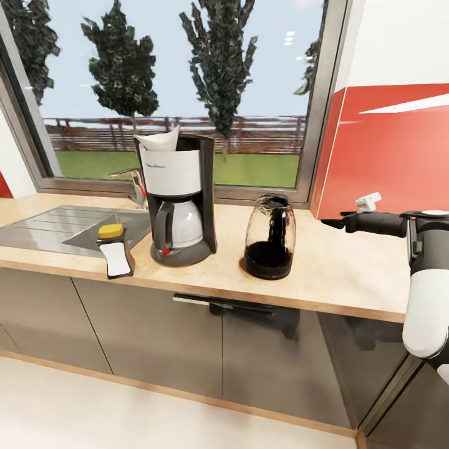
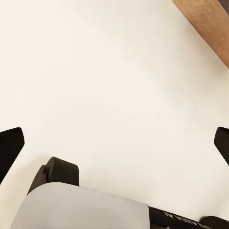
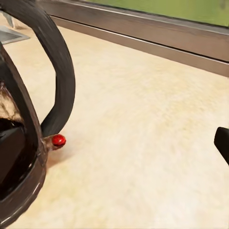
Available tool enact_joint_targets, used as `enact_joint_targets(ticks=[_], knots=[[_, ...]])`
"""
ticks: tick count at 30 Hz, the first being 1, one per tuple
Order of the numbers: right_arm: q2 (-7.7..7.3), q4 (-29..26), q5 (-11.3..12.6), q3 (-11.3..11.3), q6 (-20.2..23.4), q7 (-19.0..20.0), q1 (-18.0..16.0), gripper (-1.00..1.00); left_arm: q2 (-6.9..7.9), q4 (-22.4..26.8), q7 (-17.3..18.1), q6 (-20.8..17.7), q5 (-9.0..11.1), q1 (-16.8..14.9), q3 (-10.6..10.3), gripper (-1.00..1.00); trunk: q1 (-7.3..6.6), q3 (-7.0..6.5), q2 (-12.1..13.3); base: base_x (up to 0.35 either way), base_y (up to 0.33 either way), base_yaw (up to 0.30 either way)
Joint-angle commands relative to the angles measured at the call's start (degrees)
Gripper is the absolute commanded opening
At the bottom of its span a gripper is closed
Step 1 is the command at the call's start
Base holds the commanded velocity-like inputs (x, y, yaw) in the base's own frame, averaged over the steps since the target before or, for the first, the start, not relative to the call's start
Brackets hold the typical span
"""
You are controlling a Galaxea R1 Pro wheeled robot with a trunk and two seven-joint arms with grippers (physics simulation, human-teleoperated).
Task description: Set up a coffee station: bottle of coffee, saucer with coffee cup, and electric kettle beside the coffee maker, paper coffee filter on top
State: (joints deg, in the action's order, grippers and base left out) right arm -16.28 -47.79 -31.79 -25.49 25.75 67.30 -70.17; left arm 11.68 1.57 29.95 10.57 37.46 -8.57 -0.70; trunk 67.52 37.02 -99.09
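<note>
The pale floor [image 1: 93, 405] and the grey cupboard doors [image 1: 187, 349] are seen nearest in the head view. In the left wrist view, the left claw [image 2: 114, 143] is held over that floor, and its two dark fingertips [image 2: 9, 143] are seen wide apart with nothing between them.

Next comes the wooden surface [image 1: 349, 268]. On its near edge, beside the sink [image 1: 56, 227], a dark and white holder with a yellow sponge [image 1: 114, 246] on top is stood. The coffee maker [image 1: 178, 202] is stood in the middle of the surface, and a white paper coffee filter [image 1: 159, 138] is seen on top of it. So those two jobs look done.

Just to the right of the coffee maker, but not touching it, the electric kettle [image 1: 269, 237] is stood. It is made of glass and is dark at the bottom. That job looks done too.

The right claw [image 1: 333, 222] is held out over the surface, near the kettle but apart from it. In the right wrist view one dark fingertip [image 3: 222, 143] is seen at the edge and the kettle's handle is close by. The claw looks spread and nothing is pinched in it.

The coffee bottle, saucer and cup must still be brought to the surface.

Farthest off, a big window [image 1: 181, 93] with trees is seen.
</note>
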Motion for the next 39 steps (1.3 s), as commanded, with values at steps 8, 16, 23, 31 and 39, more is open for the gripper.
enact_joint_targets(ticks=[8, 16, 23, 31, 39], knots=[[0.05, 0.0, -0.3, -0.2, 0.1, 3.5, -0.1, 1.00, 0.01, -0.1, 0.2, 0.2, 0.1, 0.0, -0.1, 1.00, -0.01, 0.06, 0.0, 0.016, 0.000, 0.001], [0.02, 0.0, -0.4, -0.3, 0.1, 3.8, -0.1, 1.00, 0.01, -0.1, 0.2, 0.2, 0.1, 0.0, -0.1, 1.00, -0.01, 0.06, 0.0, 0.099, 0.000, 0.000], [0.02, 0.0, -0.4, -0.3, 0.1, 3.8, -0.1, 1.00, 0.01, -0.1, 0.2, 0.2, 0.1, 0.0, -0.1, 1.00, -0.01, 0.06, 0.0, 0.051, 0.000, 0.000], [0.02, 0.0, -0.3, -0.3, 0.0, 3.9, -0.1, 1.00, 0.01, -0.1, 0.2, 0.2, 0.1, 0.0, -0.1, 1.00, -0.01, 0.06, 0.0, 0.044, 0.000, 0.000], [0.02, 0.0, -0.2, -0.3, 0.0, 3.9, -0.1, 1.00, 0.01, -0.1, 0.2, 0.2, 0.1, 0.0, -0.1, 1.00, -0.01, 0.06, 0.0, 0.065, 0.000, 0.000]])
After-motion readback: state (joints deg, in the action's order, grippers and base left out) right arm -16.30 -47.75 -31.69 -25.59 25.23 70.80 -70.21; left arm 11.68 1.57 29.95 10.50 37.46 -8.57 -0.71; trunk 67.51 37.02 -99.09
